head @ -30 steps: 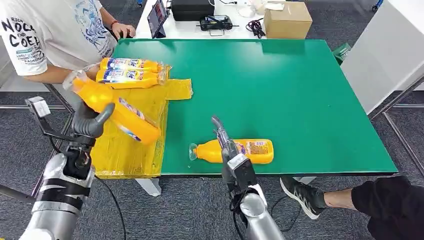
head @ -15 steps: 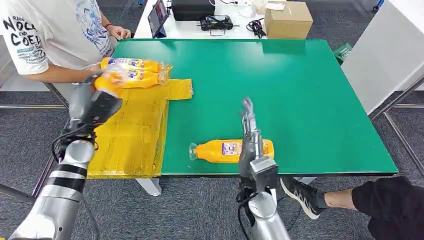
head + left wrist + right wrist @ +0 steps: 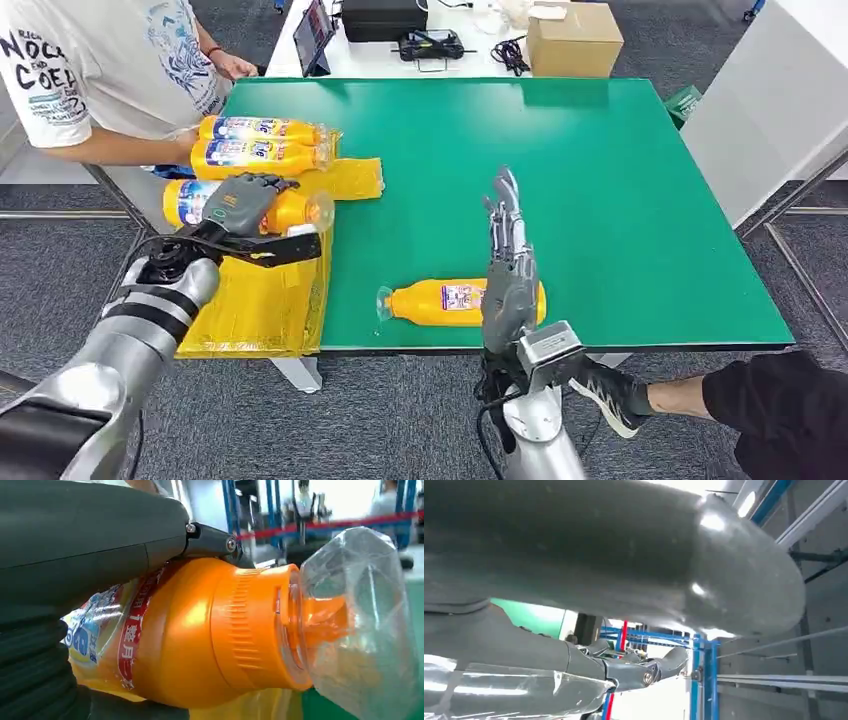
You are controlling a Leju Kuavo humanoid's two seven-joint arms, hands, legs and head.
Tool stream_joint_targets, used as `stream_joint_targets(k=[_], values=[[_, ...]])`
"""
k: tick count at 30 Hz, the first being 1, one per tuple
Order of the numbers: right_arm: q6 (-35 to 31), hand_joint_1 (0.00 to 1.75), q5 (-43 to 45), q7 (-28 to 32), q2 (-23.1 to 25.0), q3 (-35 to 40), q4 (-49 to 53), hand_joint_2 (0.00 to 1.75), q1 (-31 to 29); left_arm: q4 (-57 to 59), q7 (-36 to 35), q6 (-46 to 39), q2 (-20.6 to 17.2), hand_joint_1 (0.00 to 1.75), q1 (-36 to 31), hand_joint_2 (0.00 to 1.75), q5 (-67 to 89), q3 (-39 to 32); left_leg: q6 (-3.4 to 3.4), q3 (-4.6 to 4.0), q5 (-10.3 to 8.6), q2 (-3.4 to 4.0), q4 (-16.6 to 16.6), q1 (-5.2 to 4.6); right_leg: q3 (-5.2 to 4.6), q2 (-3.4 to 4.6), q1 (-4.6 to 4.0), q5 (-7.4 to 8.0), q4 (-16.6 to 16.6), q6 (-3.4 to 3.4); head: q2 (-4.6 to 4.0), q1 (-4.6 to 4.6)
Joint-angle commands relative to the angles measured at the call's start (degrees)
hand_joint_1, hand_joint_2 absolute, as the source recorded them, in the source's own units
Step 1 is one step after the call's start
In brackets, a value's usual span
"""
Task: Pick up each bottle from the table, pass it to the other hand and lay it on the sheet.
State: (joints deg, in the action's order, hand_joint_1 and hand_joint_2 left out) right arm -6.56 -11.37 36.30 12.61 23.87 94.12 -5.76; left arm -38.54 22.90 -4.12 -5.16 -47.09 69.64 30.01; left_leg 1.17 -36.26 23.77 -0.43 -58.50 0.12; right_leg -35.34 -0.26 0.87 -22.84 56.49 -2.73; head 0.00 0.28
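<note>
Fingers of left hand wrapped around orange bottle, lying over yellow sheet; cap end covered by clear hard plastic cap. Right hand empty, fingers straight and apart, raised above table bottle. Count: four bottles, two at sheet's far edge. Person stands beside green table.

We see a green table on grey carpet. Behind it stands a white desk bearing a cardboard box and a black case. A white panel leans at right.
</note>
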Motion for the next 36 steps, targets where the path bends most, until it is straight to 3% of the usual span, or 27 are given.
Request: stream_joint_targets(k=[1, 18, 33, 36], values=[[1.30, 0.00, 0.44, -0.83, -1.66, 2.97, -7.53, 0.00, -4.10, 15.41, 3.22, 10.41, -2.38, 1.75, -7.63, 1.75, -6.76, 5.17, -0.06, 0.33, 0.14, 0.19, 0.02, 0.07, 0.31, 0.20, -0.08, -0.06, -0.07, 0.11, 0.00, 0.00], [3.12, 0.00, 0.85, -0.93, -1.40, 3.90, -11.63, 0.00, -5.26, 17.78, 3.74, 14.39, -3.40, 1.75, -8.35, 1.75, -8.54, 9.12, -0.06, 0.26, 0.13, 0.17, 0.01, 0.08, 0.25, 0.18, -0.08, -0.05, -0.06, 0.11, 0.00, 0.00], [4.51, 0.00, 1.17, -1.50, -0.76, 5.30, -15.58, 0.00, -6.93, 16.28, 6.82, 15.08, -2.95, 1.75, -1.28, 1.75, -15.13, 11.19, -0.03, 0.18, 0.06, 0.05, 0.05, 0.01, 0.18, 0.07, -0.01, -0.04, -0.06, 0.07, 0.00, 0.00], [4.54, 0.00, 1.17, -1.53, -0.74, 5.34, -15.67, 0.00, -6.89, 16.01, 6.94, 15.10, -3.10, 1.75, -0.29, 1.75, -16.29, 11.15, -0.07, 0.48, 0.16, 0.18, 0.11, 0.03, 0.44, 0.19, -0.04, -0.09, -0.12, 0.13, 0.00, -0.02]])
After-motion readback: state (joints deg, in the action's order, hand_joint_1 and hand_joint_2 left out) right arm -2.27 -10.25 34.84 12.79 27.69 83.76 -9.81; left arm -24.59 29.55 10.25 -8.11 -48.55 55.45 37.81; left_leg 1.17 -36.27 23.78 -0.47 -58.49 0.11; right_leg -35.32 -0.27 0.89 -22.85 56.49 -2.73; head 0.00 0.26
